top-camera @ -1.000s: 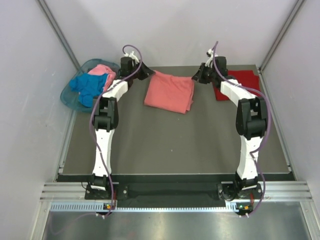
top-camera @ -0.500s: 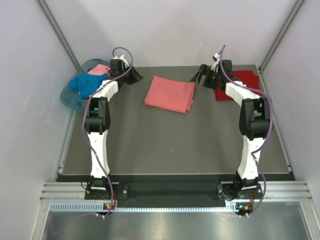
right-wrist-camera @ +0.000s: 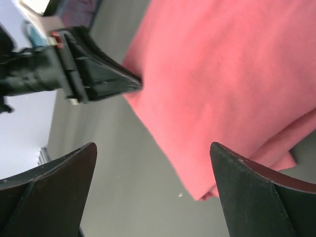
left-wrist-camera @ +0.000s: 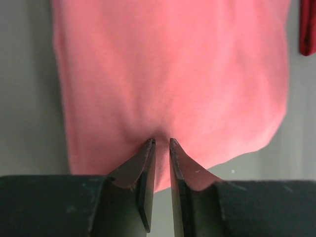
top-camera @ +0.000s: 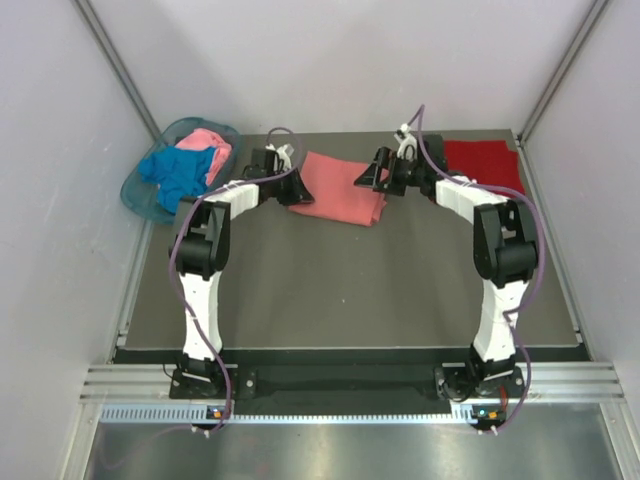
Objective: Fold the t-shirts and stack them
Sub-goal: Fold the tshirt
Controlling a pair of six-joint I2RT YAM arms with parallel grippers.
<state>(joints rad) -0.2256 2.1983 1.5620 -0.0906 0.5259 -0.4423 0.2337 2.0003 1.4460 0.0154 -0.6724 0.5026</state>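
Note:
The salmon-coral t-shirt [top-camera: 340, 187] lies folded at the back middle of the table. My left gripper [top-camera: 296, 191] is at its left edge; in the left wrist view the jaws [left-wrist-camera: 161, 142] stand nearly together with salmon cloth [left-wrist-camera: 168, 74] beneath the tips. My right gripper [top-camera: 368, 176] hangs at the shirt's right edge, wide open [right-wrist-camera: 153, 145] over the shirt's near corner [right-wrist-camera: 222, 98] with nothing between its fingers. A dark red t-shirt [top-camera: 483, 162] lies folded at the back right. Blue [top-camera: 178, 170] and light pink [top-camera: 210, 142] t-shirts lie crumpled in the basket.
The teal plastic basket [top-camera: 135, 193] stands off the table's back left corner. White walls and metal frame posts close in both sides and the back. Dark mat [top-camera: 340, 280] stretches in front of the shirts.
Both grippers let go at the shirt's back corners, swung outward, then came in to its left and right edges. The right gripper opened wide; the left stayed nearly shut.

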